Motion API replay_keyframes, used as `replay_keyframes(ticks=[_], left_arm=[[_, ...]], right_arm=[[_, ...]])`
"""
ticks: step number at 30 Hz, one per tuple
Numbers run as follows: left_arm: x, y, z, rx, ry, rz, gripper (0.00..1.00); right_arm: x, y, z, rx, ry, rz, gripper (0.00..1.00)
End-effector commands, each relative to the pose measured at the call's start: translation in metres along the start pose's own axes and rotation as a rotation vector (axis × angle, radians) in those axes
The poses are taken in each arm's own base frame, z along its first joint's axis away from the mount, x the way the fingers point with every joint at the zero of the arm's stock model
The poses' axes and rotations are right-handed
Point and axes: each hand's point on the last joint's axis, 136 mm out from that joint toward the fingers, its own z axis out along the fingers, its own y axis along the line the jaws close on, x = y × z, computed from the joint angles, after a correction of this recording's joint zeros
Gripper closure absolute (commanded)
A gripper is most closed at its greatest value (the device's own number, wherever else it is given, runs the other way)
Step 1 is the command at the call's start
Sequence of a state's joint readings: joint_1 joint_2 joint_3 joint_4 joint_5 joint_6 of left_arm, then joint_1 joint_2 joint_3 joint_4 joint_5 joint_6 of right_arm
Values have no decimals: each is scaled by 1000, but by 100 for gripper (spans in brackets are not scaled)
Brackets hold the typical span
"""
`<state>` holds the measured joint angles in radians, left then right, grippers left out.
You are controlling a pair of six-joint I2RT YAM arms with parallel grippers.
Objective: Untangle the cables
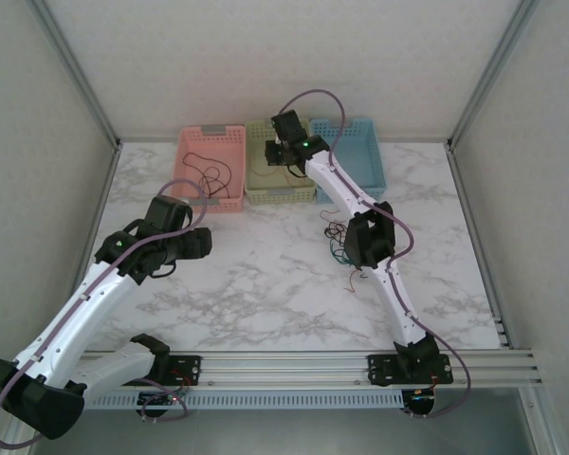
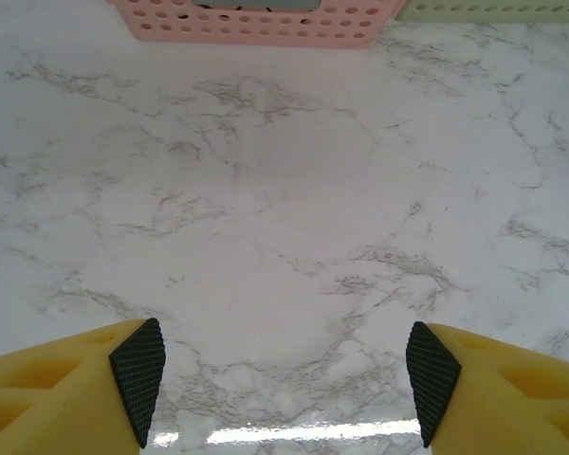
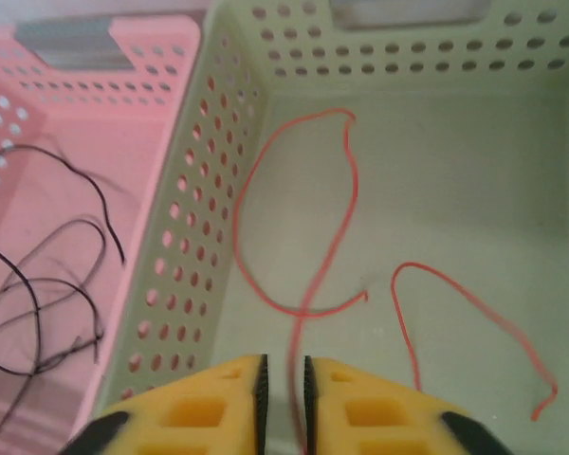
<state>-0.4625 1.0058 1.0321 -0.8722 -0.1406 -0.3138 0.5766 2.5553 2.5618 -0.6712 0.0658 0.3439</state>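
Observation:
My right gripper (image 3: 284,365) hangs over the green basket (image 3: 512,66), its jaws a narrow gap apart. A red-orange cable (image 3: 346,180) runs loosely through that gap and loops on the basket floor, and a second red-orange cable (image 3: 474,303) lies to its right. Black cables (image 3: 47,284) are coiled in the pink basket (image 3: 38,104). A small tangle of cables (image 1: 339,245), teal, black and reddish, lies on the table beside the right arm. My left gripper (image 2: 284,379) is wide open over bare marble, with nothing between its pads.
Three baskets stand in a row at the back: pink (image 1: 194,142), green (image 1: 280,196) and blue (image 1: 360,152). The marble table (image 1: 266,275) stretches between the arms. Grey walls close in both sides and the rear.

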Motion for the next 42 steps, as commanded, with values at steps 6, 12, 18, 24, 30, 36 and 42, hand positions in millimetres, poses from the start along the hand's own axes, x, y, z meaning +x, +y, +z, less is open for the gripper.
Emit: replay_keyframes(ticks=[6, 12, 18, 24, 30, 36, 42], left_arm=[[0, 6, 1, -13, -5, -4, 23], [0, 5, 3, -2, 3, -12, 23], [0, 0, -1, 34, -1, -10, 22], [2, -9, -2, 92, 9, -8, 22], [4, -18, -2, 144, 18, -1, 22], [3, -17, -2, 137, 11, -1, 22], [3, -14, 0, 122, 12, -3, 22]], right_arm=[[-6, -16, -24, 100, -3, -16, 48], [-16, -22, -76, 123, -17, -55, 48], [37, -69, -147, 191, 47, -2, 50], [139, -138, -203, 302, 180, 87, 51], [220, -159, -197, 272, 358, 155, 48], [236, -169, -175, 298, 392, 152, 55], [239, -178, -167, 352, 426, 163, 70]])
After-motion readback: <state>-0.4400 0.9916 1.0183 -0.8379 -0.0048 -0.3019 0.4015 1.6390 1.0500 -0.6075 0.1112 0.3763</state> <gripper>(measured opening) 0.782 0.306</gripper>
